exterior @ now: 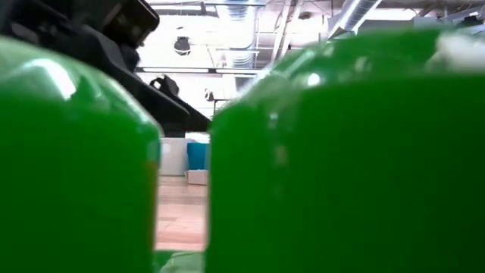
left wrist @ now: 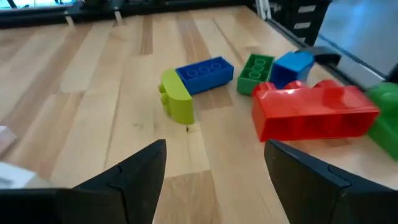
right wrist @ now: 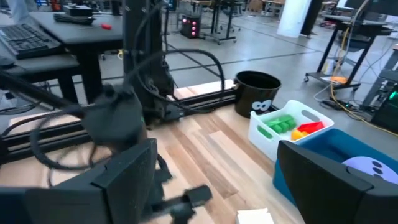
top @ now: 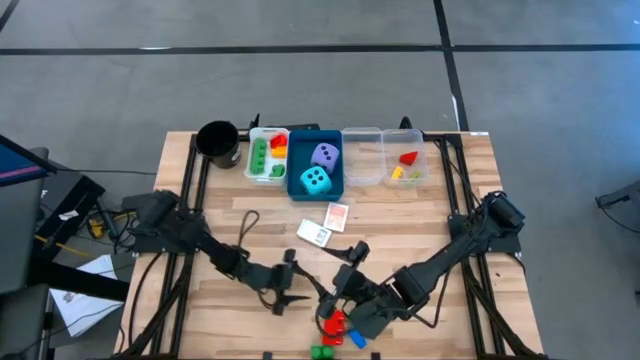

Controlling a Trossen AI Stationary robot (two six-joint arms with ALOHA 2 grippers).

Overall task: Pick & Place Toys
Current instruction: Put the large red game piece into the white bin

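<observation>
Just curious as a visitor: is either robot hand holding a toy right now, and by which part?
No. The left hand and the right hand are both open and empty.

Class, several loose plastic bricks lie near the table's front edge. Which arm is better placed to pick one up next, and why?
Probably the left: its open end effector faces the red plastic brick and yellow plastic brick. The right end effector points toward the trays.

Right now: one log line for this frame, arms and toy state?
left gripper: open, low over table near red brick | right gripper: open, empty, beside it | dice in blue tray | bricks remaining
</observation>
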